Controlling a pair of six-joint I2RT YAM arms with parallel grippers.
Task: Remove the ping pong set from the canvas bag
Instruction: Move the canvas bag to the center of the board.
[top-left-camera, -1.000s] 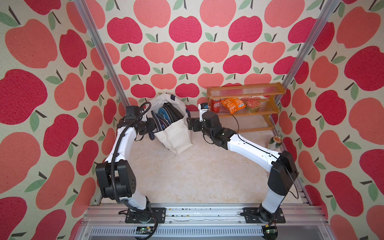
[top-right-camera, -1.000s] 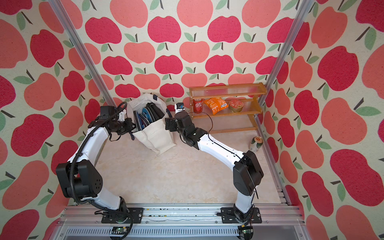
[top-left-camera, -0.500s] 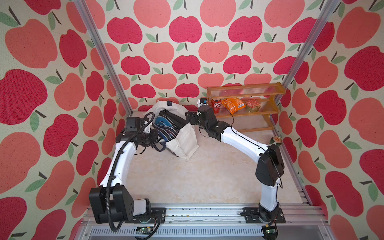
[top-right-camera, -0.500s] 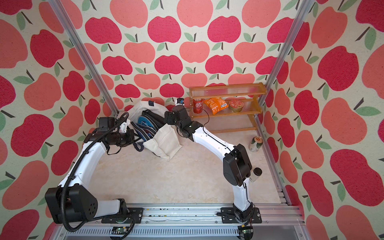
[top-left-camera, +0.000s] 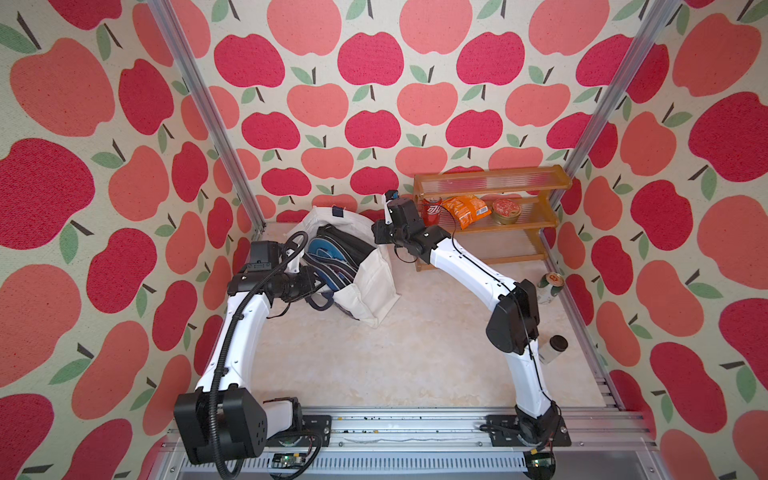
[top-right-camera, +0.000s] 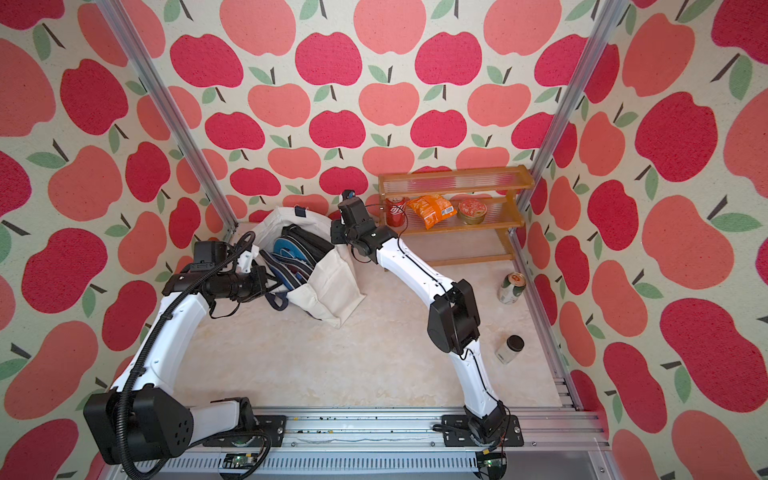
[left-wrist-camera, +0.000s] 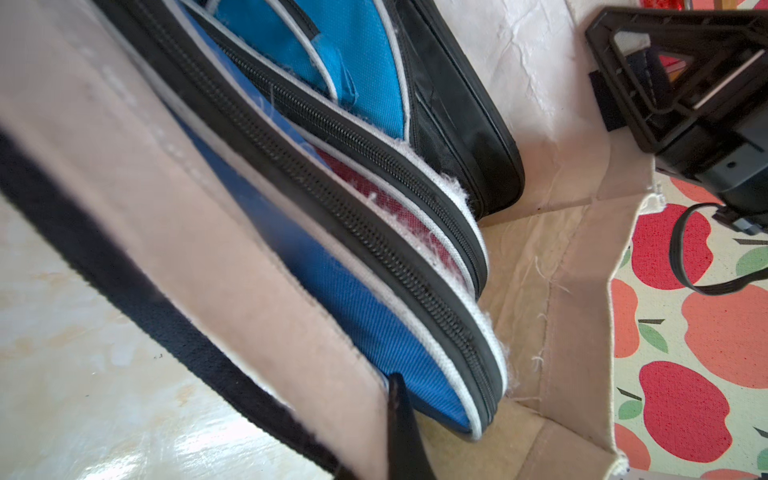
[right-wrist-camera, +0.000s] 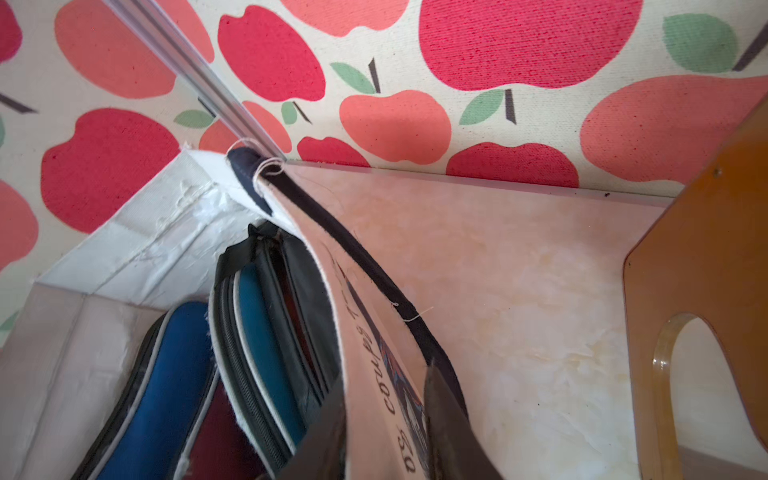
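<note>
**Top views, then wrists: set not yet out of bag**

Top views: I log the canvas bag (top-left-camera: 370, 286) slumped open near the back wall. The ping pong set (top-left-camera: 332, 253) is inside it, with blue and black edges showing at the mouth. I place the left gripper (top-left-camera: 321, 286) at one rim and the right gripper (top-left-camera: 380, 237) at the opposite rim, beside the wooden shelf (top-left-camera: 490, 183).

Left wrist: blue case (left-wrist-camera: 353, 316), maroon case (left-wrist-camera: 399, 208) and black-edged pouch (left-wrist-camera: 457, 124) stand packed on edge. I see one finger (left-wrist-camera: 401, 419) against the inner wall, claw closed on the cloth.

Right wrist: both fingers (right-wrist-camera: 444, 419) straddle the bag wall and navy strap (right-wrist-camera: 374, 270), closing on them.
</note>
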